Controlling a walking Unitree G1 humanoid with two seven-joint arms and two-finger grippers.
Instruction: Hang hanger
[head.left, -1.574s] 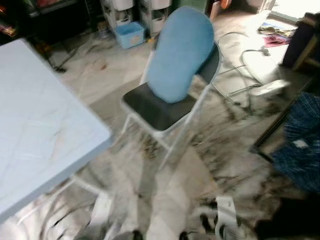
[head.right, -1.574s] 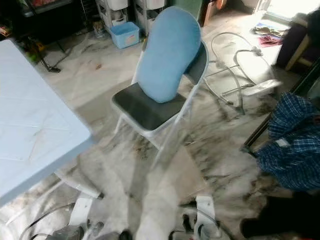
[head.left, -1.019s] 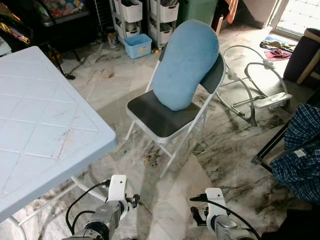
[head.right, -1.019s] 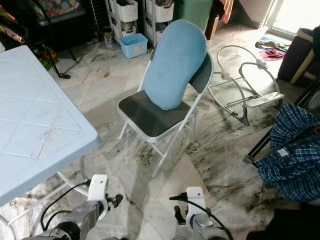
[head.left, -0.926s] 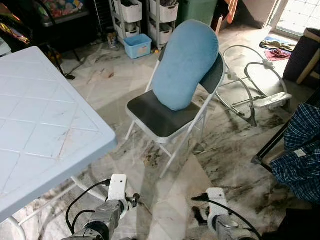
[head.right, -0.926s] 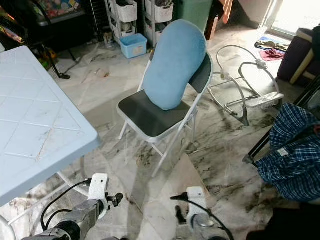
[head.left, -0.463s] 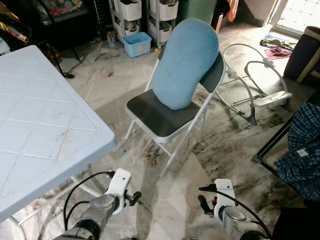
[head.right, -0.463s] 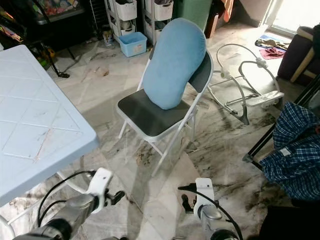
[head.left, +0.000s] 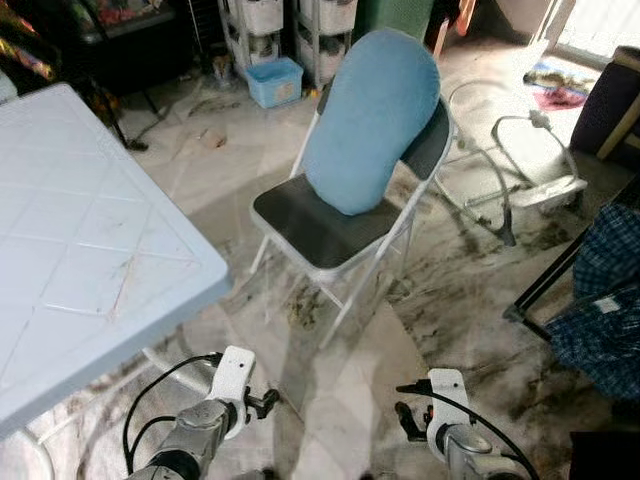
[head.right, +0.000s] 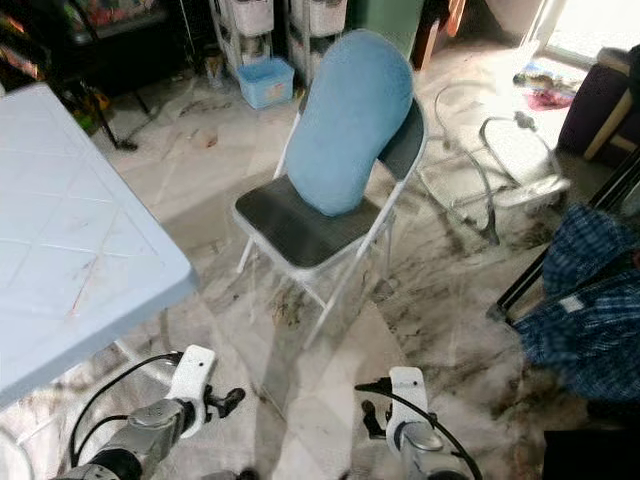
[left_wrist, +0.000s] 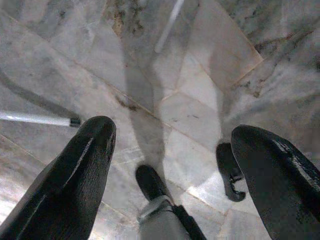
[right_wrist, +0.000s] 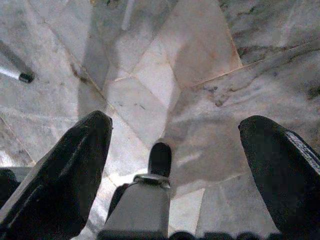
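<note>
A blue plaid shirt (head.left: 605, 300) hangs at the right edge by a slanting black rack leg (head.left: 548, 280). Both my arms hang low at the bottom of the eye views, the left wrist (head.left: 232, 385) and the right wrist (head.left: 445, 410) above the marble floor. In the left wrist view my left gripper (left_wrist: 172, 145) is open, with only floor tiles between its black fingers (left_wrist: 80, 170). My right gripper (right_wrist: 177, 145) is open too, with bare marble between its fingers (right_wrist: 75, 160).
A white folding chair (head.left: 320, 235) with a big blue cushion (head.left: 370, 120) stands straight ahead. A pale blue table (head.left: 80, 270) juts in at the left. A metal rocker frame (head.left: 520, 180) lies back right. A blue bin (head.left: 272, 80) and shelves stand behind.
The whole picture shifts and blurs only slightly as the camera moves. Both wrists have come into view at the bottom edge and sway slightly. The chair, table and shirt stay where they were.
</note>
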